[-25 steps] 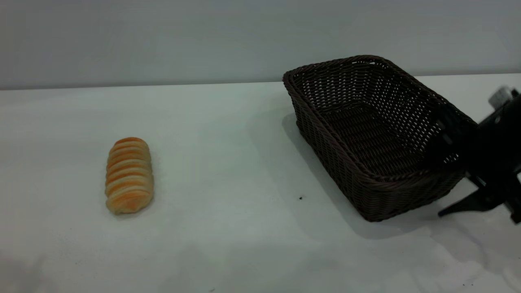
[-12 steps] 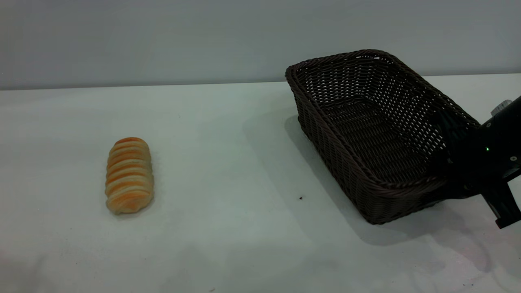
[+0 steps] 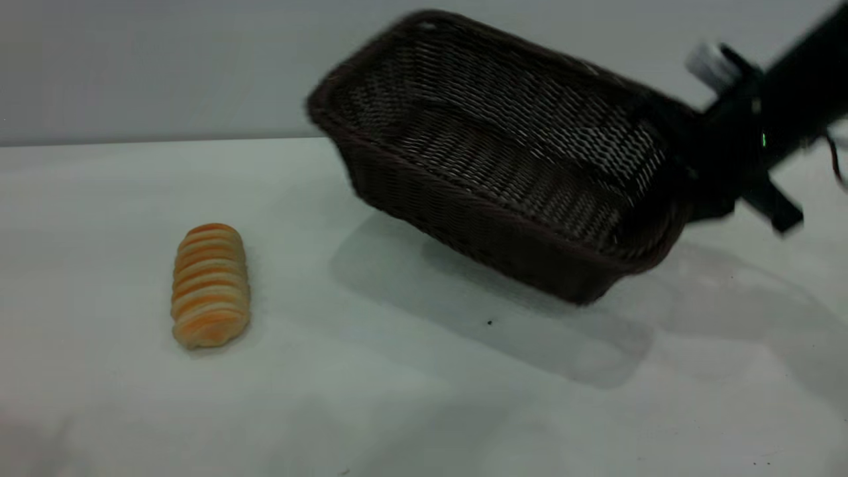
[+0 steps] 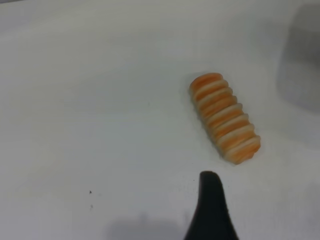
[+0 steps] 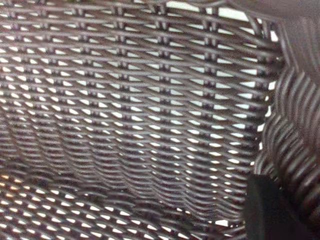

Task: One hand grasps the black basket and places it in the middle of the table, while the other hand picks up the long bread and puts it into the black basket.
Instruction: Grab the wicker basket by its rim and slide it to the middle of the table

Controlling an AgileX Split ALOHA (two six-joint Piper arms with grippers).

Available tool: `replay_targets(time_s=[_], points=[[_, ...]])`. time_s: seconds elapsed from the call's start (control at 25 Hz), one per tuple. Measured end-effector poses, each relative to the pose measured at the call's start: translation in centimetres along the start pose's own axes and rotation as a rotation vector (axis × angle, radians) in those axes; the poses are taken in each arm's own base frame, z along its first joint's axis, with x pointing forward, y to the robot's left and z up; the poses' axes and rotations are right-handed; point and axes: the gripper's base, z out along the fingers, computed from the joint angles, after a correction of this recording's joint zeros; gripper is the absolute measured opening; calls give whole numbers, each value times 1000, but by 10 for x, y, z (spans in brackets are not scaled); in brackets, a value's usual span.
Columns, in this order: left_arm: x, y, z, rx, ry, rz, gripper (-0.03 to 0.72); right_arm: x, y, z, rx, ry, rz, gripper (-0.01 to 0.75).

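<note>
Bread (image 3: 211, 285): flat on the table (image 3: 397, 411), front left, waiting untouched.
Left gripper (image 4: 212, 210): above the table near the bread; jaw state cannot be told.
Basket (image 3: 490, 165): lifted, tilted, carried toward the middle.
Right gripper (image 3: 712, 182): clamped on the basket's right rim.

1. No text, label, brand, number or sign can be read in any view.
2. The basket (image 3: 503, 165), the bread (image 3: 211, 285) and the bench (image 3: 397, 397) carry no lettering.
</note>
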Motion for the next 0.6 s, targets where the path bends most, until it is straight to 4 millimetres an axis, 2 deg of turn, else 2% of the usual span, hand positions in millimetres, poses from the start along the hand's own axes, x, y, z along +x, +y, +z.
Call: replay_targets(time_s=[0.08,0.2,0.36,0.52,0.6], points=[[0,0,0,-1,-4,0,592,-12,13,-3,22,48,-128,96],[-1,0,5,5,10,-6,592,-19,28,5,73,115,-267,96],[-3,-1,20,33,45,-43,592,-21,43,33,97,154,-350,96],[-8,-2,43,65,61,-81,592,-23,38,64,109,188,-358,96],[-9,-2,56,77,74,-86,592,-25,34,73,117,197,-361,98]])
